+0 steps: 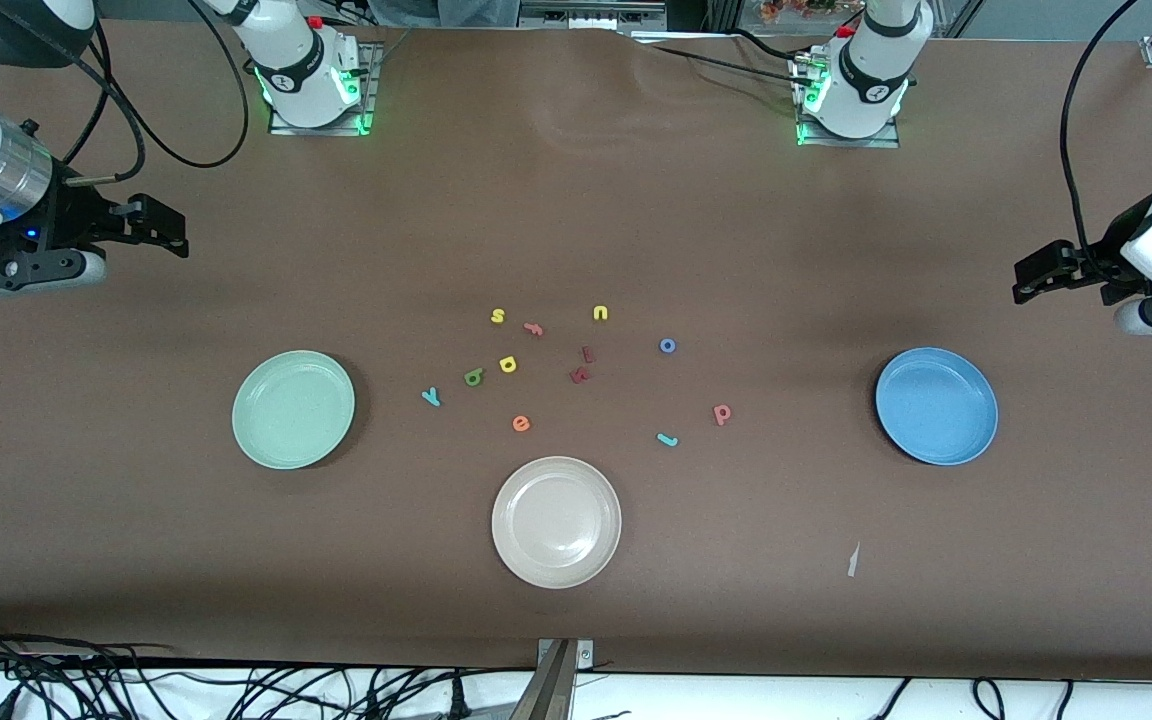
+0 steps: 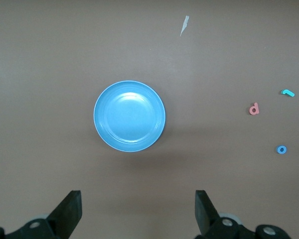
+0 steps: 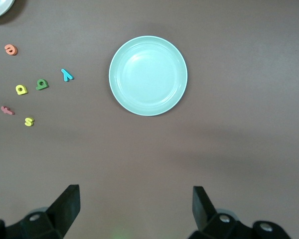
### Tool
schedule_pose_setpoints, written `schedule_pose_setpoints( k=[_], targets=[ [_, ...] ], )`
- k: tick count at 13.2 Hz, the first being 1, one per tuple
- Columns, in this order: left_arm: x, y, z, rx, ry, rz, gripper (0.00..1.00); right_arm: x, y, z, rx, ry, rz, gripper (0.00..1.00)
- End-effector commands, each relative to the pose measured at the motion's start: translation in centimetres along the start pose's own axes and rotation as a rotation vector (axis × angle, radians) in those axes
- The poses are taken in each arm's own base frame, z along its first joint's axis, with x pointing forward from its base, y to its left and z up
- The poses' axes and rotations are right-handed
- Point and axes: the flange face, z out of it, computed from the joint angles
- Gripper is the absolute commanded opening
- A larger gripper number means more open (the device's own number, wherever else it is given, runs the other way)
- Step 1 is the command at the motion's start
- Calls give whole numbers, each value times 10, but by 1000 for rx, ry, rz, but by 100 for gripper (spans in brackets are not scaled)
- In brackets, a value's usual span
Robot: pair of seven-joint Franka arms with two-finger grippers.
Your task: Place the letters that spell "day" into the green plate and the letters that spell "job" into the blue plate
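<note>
The green plate (image 1: 293, 409) (image 3: 148, 75) lies toward the right arm's end, the blue plate (image 1: 936, 406) (image 2: 129, 115) toward the left arm's end. Between them lie the yellow d (image 1: 508, 364), green a (image 1: 474, 377), teal y (image 1: 431, 397), teal j (image 1: 667, 439), blue o (image 1: 667, 346) and pinkish b (image 1: 722, 413). My right gripper (image 1: 168, 228) (image 3: 136, 196) hangs open and holds nothing, high over the table's end by the green plate. My left gripper (image 1: 1026, 280) (image 2: 138, 199) is open too, with nothing in it, above the end by the blue plate.
A beige-white plate (image 1: 556, 521) sits nearer the front camera than the letters. Other letters lie among them: yellow s (image 1: 497, 316), yellow u (image 1: 600, 313), pink f (image 1: 534, 328), orange e (image 1: 521, 424), two dark red ones (image 1: 582, 366). A paper scrap (image 1: 852, 560) lies nearer the camera than the blue plate.
</note>
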Motion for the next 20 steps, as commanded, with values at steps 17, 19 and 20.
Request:
schedule_pose_setpoints(
  k=[17,19,20],
  targets=[
    [3,19,-4,-6,-1,52,100,69,-91,54,1,-15,-11,100],
    [3,23,-2,-29,-6,53,100,85,-107,65,7,9,-3,100],
    [5,23,3,-30,-15,53,100,92,-119,74,9,16,5,100]
  ],
)
